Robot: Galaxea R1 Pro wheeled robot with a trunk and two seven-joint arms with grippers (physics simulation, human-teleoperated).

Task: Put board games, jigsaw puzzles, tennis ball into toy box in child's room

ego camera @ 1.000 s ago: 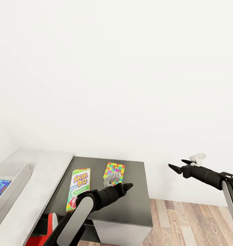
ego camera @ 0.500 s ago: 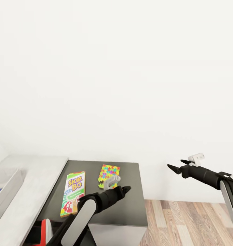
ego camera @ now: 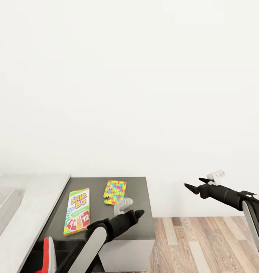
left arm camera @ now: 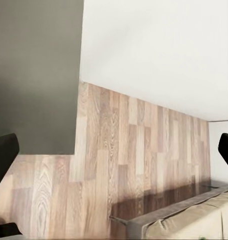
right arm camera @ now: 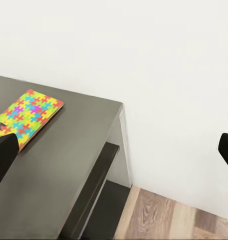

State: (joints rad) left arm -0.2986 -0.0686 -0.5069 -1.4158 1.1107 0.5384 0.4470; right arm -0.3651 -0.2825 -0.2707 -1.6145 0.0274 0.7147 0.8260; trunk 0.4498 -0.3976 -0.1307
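Head view: your left gripper (ego camera: pixel 139 214) hangs over the dark desk section (ego camera: pixel 139 189) near its front right edge, fingers spread, nothing between them. Your right gripper (ego camera: pixel 193 185) is out at 3 o'clock, well apart from the desk, over the wood floor (ego camera: pixel 198 242), also spread and empty. SKIP-BO box (ego camera: pixel 77 211) lies flat on the dark section at 8 o'clock from the jigsaw puzzle box (ego camera: pixel 115 191), the two near each other but apart. Light grey table (ego camera: pixel 34 204) joins the dark section at 9 o'clock; toy box (ego camera: pixel 6 203) sits at its far left edge, mostly cut off. Right wrist view: puzzle box (right arm camera: pixel 27 114) flat on the dark top, black fingertips (right arm camera: pixel 3 155) wide at the frame sides. Left wrist view: floor (left arm camera: pixel 119 165), desk edge, bed (left arm camera: pixel 194 220) corner.
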